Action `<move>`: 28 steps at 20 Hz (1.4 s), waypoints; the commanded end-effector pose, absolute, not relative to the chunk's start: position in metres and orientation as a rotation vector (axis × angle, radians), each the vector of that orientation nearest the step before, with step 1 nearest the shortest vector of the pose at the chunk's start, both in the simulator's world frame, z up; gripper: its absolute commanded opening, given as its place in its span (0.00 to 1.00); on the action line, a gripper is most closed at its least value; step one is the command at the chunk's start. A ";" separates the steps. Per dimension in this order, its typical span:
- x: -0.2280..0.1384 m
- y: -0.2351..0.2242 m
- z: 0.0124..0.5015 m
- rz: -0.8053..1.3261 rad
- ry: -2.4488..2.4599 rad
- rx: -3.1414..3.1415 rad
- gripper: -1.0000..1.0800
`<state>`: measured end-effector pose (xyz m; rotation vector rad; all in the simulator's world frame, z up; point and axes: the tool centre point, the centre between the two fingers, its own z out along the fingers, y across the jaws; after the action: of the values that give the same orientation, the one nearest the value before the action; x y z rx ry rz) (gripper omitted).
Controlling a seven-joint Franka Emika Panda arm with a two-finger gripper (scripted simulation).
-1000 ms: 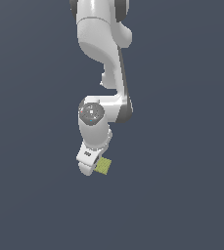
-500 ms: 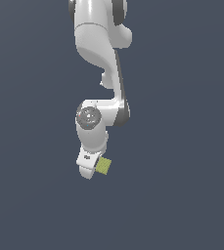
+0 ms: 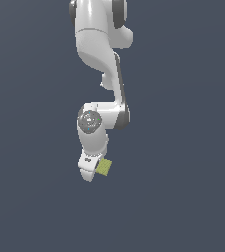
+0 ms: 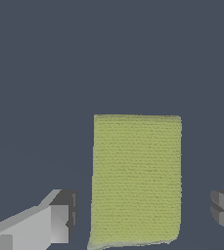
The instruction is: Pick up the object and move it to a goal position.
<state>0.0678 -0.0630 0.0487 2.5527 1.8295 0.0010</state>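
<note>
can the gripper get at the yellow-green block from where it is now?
Probably yes. In the wrist view the block lies between the two fingers with a gap on each side, and nothing else is near it. The gripper looks open and not yet touching it.

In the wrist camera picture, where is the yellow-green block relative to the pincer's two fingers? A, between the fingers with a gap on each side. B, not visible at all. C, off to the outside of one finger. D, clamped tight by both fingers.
A: in the wrist view the yellow-green block lies between the pincer's fingers, with bare floor showing on both sides.
</note>
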 end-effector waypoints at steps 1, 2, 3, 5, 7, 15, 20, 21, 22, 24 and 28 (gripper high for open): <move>0.067 -0.063 0.037 -0.001 1.832 2.552 0.96; 0.067 -0.063 0.031 -0.001 1.833 2.552 0.96; 0.067 -0.063 0.025 -0.001 1.833 2.551 0.96; 0.066 -0.063 0.017 0.000 1.834 2.550 0.96; 0.067 -0.063 0.012 0.000 1.834 2.550 0.96; 0.068 -0.063 0.010 0.000 1.834 2.550 0.00; 0.068 -0.063 0.010 0.000 1.834 2.550 0.00; 0.068 -0.063 0.010 0.000 1.834 2.550 0.00; 0.069 -0.063 0.011 0.002 1.834 2.549 0.00; 0.068 -0.063 0.012 0.002 1.834 2.549 0.00; 0.065 -0.064 0.018 0.002 1.834 2.549 0.00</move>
<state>0.0656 -0.0634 0.0143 2.5502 1.8348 -0.0004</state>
